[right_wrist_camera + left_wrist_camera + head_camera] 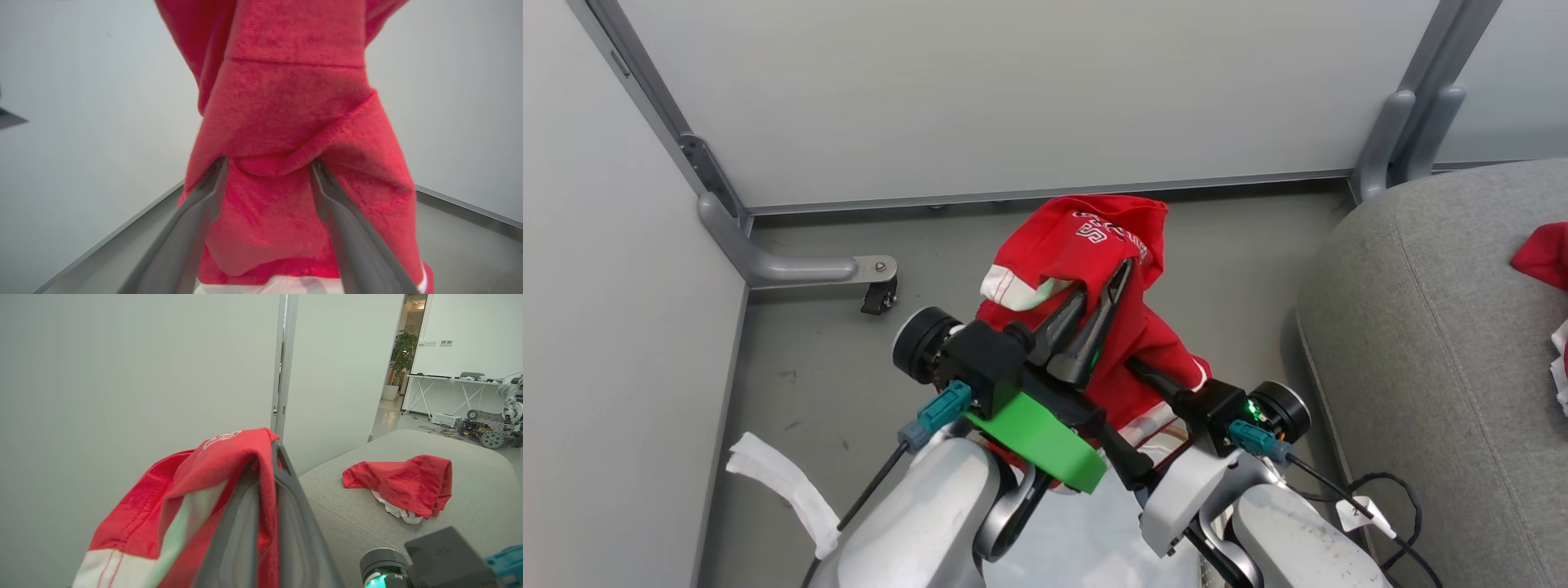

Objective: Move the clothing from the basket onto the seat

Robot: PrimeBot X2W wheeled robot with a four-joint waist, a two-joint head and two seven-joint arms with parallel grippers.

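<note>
Room: grey floor (pixel 809 367), white walls (pixel 1013 82).
Done: one red garment (pixel 404 479) on seat (pixel 1421 327), 3 o'clock.
Left pincer (pixel 1109 282): clenched on red jersey (pixel 1086 237), 12 o'clock.
Right pincer (pixel 268 161): released.
To do: jersey onto seat.

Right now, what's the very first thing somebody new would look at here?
The bright red jersey hanging mid-air in the middle, pinched in the shut left claw, with the open right claw against its lower folds. Next, another red garment lying crumpled on the grey sofa cushion to the right.
</note>
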